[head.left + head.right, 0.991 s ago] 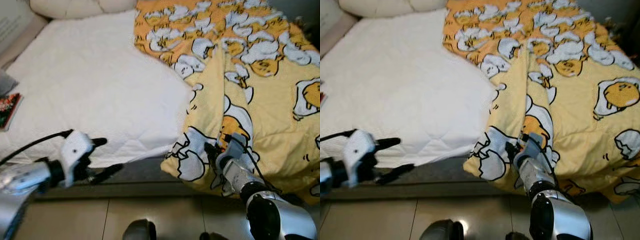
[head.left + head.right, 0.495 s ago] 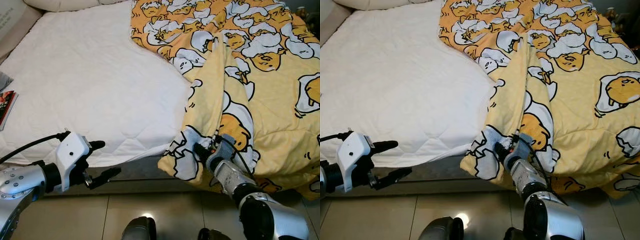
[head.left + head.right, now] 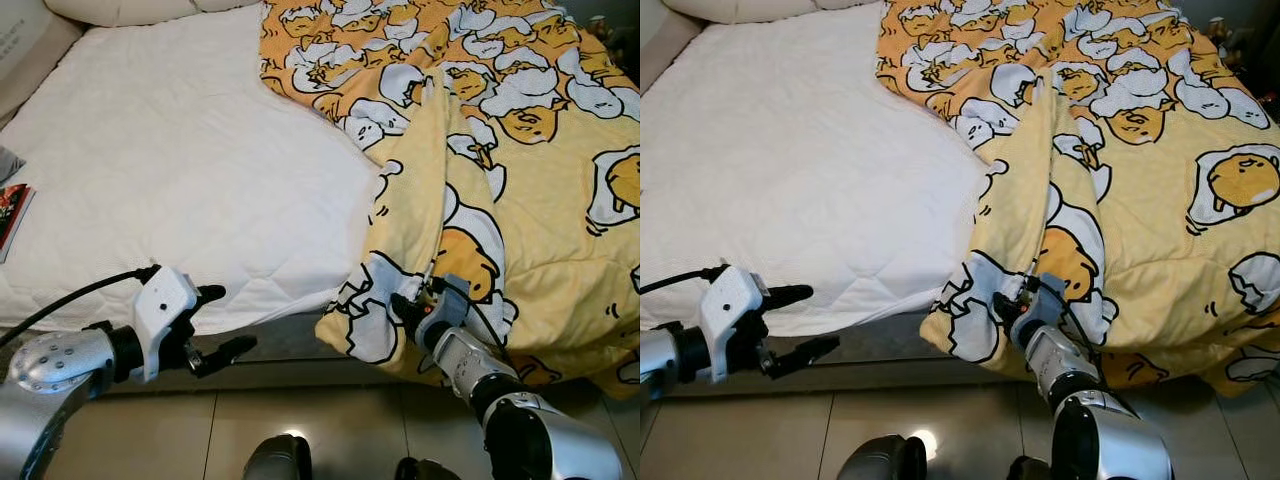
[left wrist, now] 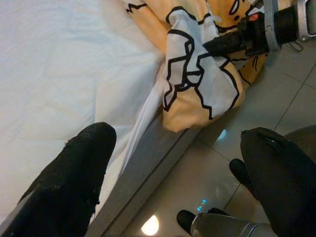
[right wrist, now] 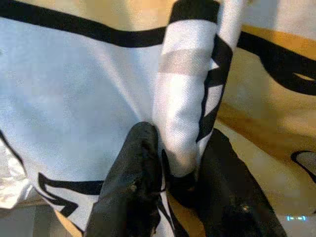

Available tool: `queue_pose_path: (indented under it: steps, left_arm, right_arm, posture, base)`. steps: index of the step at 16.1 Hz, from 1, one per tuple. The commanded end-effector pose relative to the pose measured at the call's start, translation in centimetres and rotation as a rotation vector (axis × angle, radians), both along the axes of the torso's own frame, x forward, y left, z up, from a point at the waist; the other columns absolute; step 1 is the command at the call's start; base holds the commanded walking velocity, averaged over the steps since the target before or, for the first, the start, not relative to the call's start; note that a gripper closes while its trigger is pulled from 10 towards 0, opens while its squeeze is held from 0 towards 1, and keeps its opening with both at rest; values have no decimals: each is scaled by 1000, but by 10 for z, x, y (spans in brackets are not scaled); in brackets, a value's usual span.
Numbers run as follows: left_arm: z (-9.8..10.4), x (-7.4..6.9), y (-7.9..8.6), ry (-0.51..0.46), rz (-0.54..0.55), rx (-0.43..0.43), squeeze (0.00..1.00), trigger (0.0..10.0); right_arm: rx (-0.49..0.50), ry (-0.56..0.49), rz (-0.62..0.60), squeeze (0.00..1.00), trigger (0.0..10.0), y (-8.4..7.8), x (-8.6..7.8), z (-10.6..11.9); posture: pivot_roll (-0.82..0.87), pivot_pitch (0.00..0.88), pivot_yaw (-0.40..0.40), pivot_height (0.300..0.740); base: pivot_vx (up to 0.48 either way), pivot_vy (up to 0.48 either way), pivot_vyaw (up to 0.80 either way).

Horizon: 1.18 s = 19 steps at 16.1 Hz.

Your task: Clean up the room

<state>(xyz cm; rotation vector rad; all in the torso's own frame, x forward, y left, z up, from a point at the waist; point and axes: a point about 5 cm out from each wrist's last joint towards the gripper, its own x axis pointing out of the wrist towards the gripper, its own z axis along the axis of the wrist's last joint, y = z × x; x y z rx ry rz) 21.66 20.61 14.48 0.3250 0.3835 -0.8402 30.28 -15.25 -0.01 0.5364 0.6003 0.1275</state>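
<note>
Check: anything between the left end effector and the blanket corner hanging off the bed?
Nothing visible. The left end effector hovers open by the bed edge, with only the bare white mattress edge and floor gap before the blanket corner. The right end effector already pinches a fold there.

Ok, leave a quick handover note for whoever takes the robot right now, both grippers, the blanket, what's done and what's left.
Right gripper: shut on a fold of the yellow blanket at its lower corner by the bed's foot edge.
Left gripper: open, holding nothing, beside the foot edge of the white mattress.
Done: blanket corner gripped.
Left: blanket lies bunched on the robot's right half of the bed, left half bare; spread it across. A book lies at the far left edge.
</note>
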Motion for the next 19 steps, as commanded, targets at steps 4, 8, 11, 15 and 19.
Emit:
queue_pose_path:
  steps: [4,8,11,15,19]
  left_arm:
    - [-2,10,0,-24,10,12,0,10000]
    - [-8,19,-3,-30,8,5,0,10000]
    - [-15,23,-5,-29,20,-14,0,10000]
    - [-27,29,-2,-28,76,-4,0,10000]
    - [-35,39,22,-65,255,88,0,10000]
  right_arm:
    - [-4,-27,25,0,0,4,10,10]
    - [14,-93,16,0,0,0,25,28]
    - [61,-174,54,0,0,5,40,49]
    - [20,-333,497,0,0,59,52,83]
    - [166,-525,1014,0,0,121,34,110]
  posture:
    - [306,47,99,740]
    - [264,16,92,740]
    - [214,0,74,740]
    - [180,0,47,740]
    - [182,0,31,740]
  base:
    - [0,0,0]
    - [0,0,0]
    - [0,0,0]
    - [0,0,0]
    - [0,0,0]
